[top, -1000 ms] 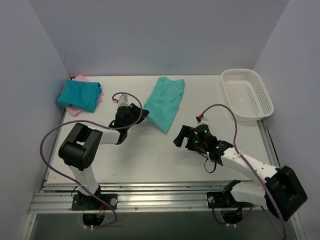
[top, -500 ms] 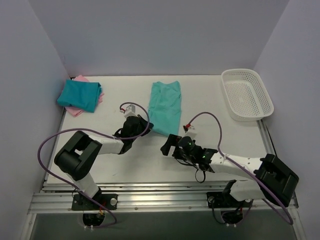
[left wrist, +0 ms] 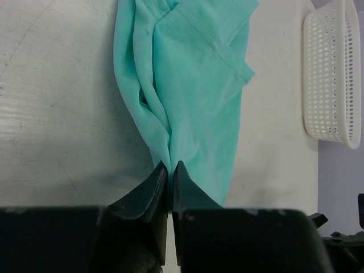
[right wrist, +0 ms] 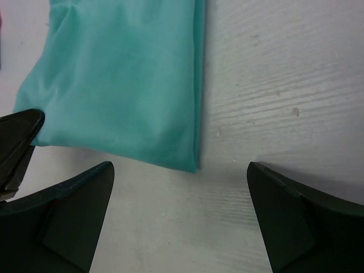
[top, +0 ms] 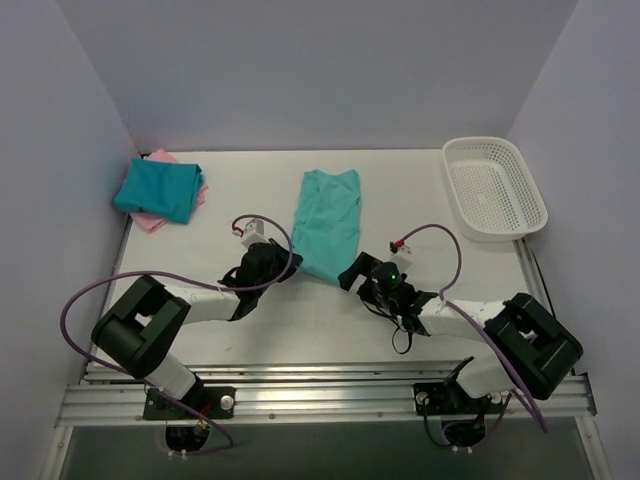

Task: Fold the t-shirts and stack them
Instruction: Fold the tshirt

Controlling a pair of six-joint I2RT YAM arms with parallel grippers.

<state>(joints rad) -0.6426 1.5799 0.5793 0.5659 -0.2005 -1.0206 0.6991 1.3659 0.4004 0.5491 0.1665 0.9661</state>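
Observation:
The light teal-green t-shirt lies as a long folded strip in the middle of the table. My left gripper is shut on its near left corner; the left wrist view shows the cloth pinched between the two closed fingers. My right gripper is open just in front of the strip's near right corner, jaws wide and empty. The darker teal-blue t-shirt lies folded on the pink t-shirt at the far left.
A white mesh basket stands at the far right and shows in the left wrist view. Grey walls close the table on three sides. Cables loop from both arms.
The teal-green shirt has been drawn straight and slightly nearer. My left gripper came toward the near side holding its corner. My right gripper came down near the shirt's near right corner.

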